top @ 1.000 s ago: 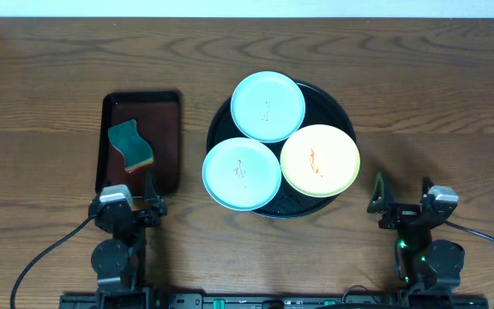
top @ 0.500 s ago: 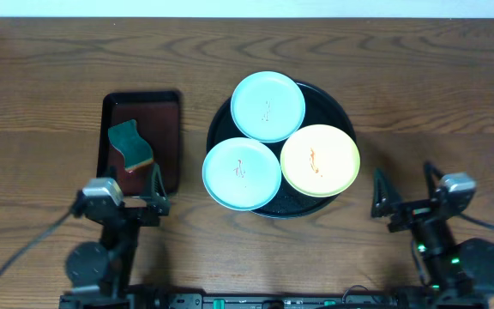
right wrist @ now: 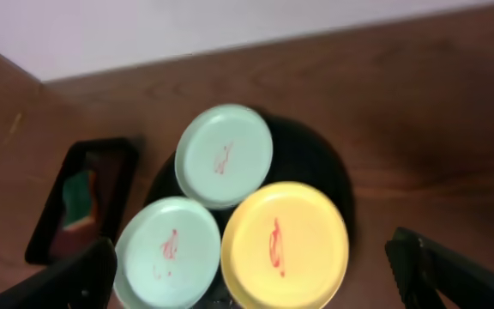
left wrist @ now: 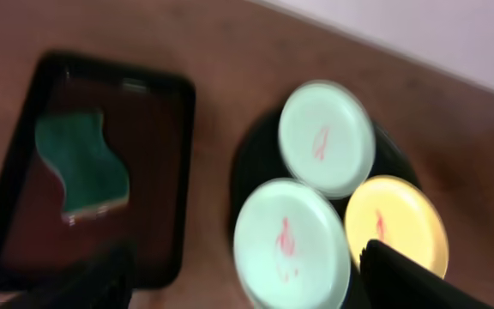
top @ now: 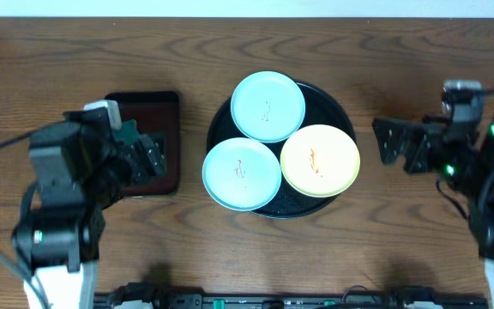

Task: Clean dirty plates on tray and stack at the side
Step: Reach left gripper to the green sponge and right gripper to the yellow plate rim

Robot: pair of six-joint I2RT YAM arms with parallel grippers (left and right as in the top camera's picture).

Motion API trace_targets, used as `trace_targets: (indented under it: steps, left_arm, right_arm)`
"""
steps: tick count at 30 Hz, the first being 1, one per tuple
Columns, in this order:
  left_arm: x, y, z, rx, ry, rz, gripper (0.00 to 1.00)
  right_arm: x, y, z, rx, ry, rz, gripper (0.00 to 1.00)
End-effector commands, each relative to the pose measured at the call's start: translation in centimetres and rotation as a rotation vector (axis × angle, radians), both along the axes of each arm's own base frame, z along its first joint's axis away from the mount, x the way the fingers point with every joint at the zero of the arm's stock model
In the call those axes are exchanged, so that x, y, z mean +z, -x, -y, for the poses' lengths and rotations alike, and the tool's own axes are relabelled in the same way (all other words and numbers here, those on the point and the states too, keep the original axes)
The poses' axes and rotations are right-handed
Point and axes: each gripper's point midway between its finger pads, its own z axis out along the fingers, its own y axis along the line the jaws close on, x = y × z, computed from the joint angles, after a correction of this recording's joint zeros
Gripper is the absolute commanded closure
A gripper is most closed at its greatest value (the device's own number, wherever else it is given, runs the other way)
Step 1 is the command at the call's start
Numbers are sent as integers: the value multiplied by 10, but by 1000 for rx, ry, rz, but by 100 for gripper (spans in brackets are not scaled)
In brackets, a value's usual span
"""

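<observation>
Three plates sit on the round black tray (top: pixel 337 105): a mint plate (top: pixel 268 106) at the back, a mint plate (top: pixel 242 173) at the front left, and a yellow plate (top: pixel 320 160) at the front right. Each has red smears at its centre. My left gripper (top: pixel 151 156) is open and empty, raised over the rectangular tray to the left of the plates. My right gripper (top: pixel 397 142) is open and empty, raised over bare table to the right of the black tray. The left wrist view (left wrist: pixel 245 257) and the right wrist view (right wrist: pixel 251 262) both look down on the plates between spread fingers.
A dark red-brown rectangular tray (top: pixel 157 103) lies left of the black tray and holds a green sponge (left wrist: pixel 80 163), mostly hidden under my left arm in the overhead view. Brown wood tabletop (top: pixel 376 232) surrounds both trays. A pale wall borders the far edge.
Both arms have lifted from the front edge and moved away from it. The left gripper now hangs over the rectangular tray, the right one beside the black tray. The plates have not moved.
</observation>
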Motion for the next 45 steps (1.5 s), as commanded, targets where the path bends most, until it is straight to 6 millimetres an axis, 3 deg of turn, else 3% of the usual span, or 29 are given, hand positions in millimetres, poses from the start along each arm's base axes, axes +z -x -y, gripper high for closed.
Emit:
trace_targets:
  steps: [1, 3, 6, 11, 15, 18, 22, 26, 31, 35, 45]
  left_arm:
    - [-7, 0, 6, -39, 14, -55, 16]
    - [-18, 5, 3, -34, 0, -108, 15]
    - [-32, 6, -17, 39, -96, -168, 15]
    - [-34, 4, -29, 62, -163, -168, 16]
    - [-49, 6, -92, 410, -347, -239, 16]
    - [-66, -7, -87, 405, -300, -280, 8]
    - [-82, -26, -72, 330, -236, -303, 8]
    - [-102, -39, -94, 423, -318, -351, 14]
    - [-149, -56, -97, 386, -350, -463, 15]
    - [-186, -62, -97, 342, -377, -553, 26]
    - [-230, -76, -117, 370, -325, -602, 26]
  right_arm:
    - [-3, -4, -18, 89, -57, -37, 1]
    - [-8, -8, -24, 119, -81, -57, 1]
    - [-19, -13, -25, 120, -83, -103, 1]
    - [-41, -9, -37, 182, -56, -184, 1]
    - [-51, -2, -59, 287, -8, -199, 1]
    - [-56, 1, -71, 316, 30, -204, 1]
    - [-59, 2, -83, 340, 75, -195, 1]
    - [-58, 2, -89, 354, 82, -183, 1]
    - [-59, 2, -89, 338, 66, -197, 1]
    - [-61, 4, -88, 342, 74, -204, 1]
    - [-66, 8, -87, 342, 77, -230, 4]
